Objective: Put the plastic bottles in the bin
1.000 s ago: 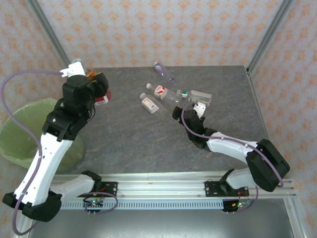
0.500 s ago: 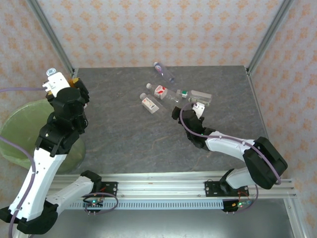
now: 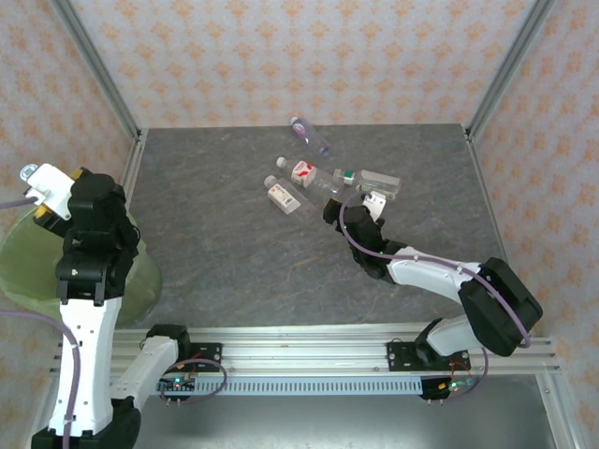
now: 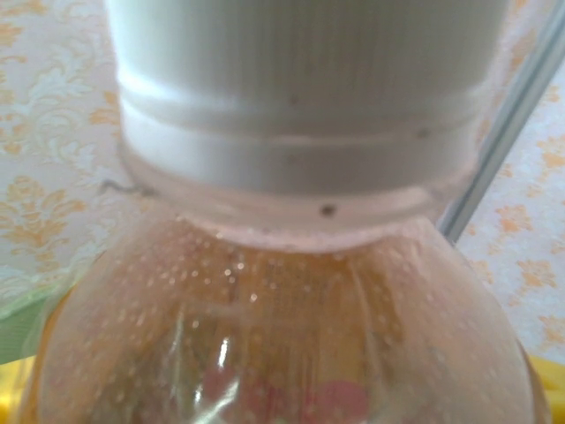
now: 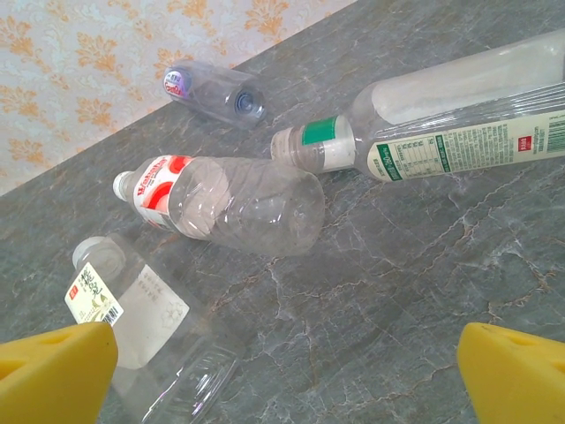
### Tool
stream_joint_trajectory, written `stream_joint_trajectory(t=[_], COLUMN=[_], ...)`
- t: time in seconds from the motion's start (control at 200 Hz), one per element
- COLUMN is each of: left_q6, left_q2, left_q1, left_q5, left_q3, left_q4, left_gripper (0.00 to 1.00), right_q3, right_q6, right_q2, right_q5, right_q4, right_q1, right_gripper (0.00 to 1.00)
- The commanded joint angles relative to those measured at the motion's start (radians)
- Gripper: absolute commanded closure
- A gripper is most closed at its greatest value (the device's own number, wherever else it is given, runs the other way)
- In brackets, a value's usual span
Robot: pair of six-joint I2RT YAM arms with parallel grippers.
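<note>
Left gripper (image 3: 44, 211) loaded at the bin (image 3: 17, 267), right gripper (image 5: 282, 380) spread above the table (image 3: 234, 253).
On my left I clamp a white-capped, orange-tinted bottle (image 4: 282, 309) by the green-lined bin's rim. On my right, my fingers hang wide apart near the red-label bottle (image 5: 229, 203), with the blue-capped bottle (image 5: 212, 88) lying beyond it.

I'm working in a robotics test cell dressed to look like a home. The orange-patterned wallpaper (image 3: 281, 56) sits on flat panels held by bare aluminium posts (image 3: 94, 64), boxing in a grey stone-look counter (image 3: 234, 253). Along the near edge runs an aluminium rail (image 3: 309, 358) with the arm bases (image 3: 416, 354) bolted to it, a loose purple cable (image 3: 344, 229), and small circuit boards (image 3: 178, 382) showing lit indicator lights.
</note>
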Motion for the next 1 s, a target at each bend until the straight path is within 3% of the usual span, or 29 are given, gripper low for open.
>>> stream_joint_trajectory(t=[0.0, 0.185, 0.34, 0.641, 0.801, 0.996], left_q6=[-0.038, -0.135, -0.236, -0.256, -0.234, -0.211], left_q2=[0.021, 0.039, 0.087, 0.123, 0.110, 0.093], left_q1=[0.050, 0.181, 0.304, 0.313, 0.313, 0.313], left_q5=[0.005, 0.173, 0.349, 0.567, 0.753, 0.963], left_q3=[0.005, -0.030, -0.001, 0.077, 0.067, 0.060], left_q4=[-0.079, -0.116, -0.180, -0.162, -0.087, 0.002], left_gripper=[0.29, 0.25, 0.00, 0.00, 0.00, 0.00], right_q3=[0.023, 0.028, 0.029, -0.002, -0.007, 0.027], right_q6=[-0.020, -0.043, -0.059, -0.044, -0.061, -0.098], right_q2=[0.008, 0.014, 0.008, -0.009, -0.012, -0.007], right_q5=[-0.005, -0.015, -0.036, -0.025, -0.020, -0.122], right_q4=[0.026, 0.040, 0.047, 0.053, 0.057, -0.013], right_q1=[-0.005, -0.005, -0.005, -0.004, -0.007, -0.073], right_gripper=[0.01, 0.01, 0.01, 0.01, 0.01, 0.01])
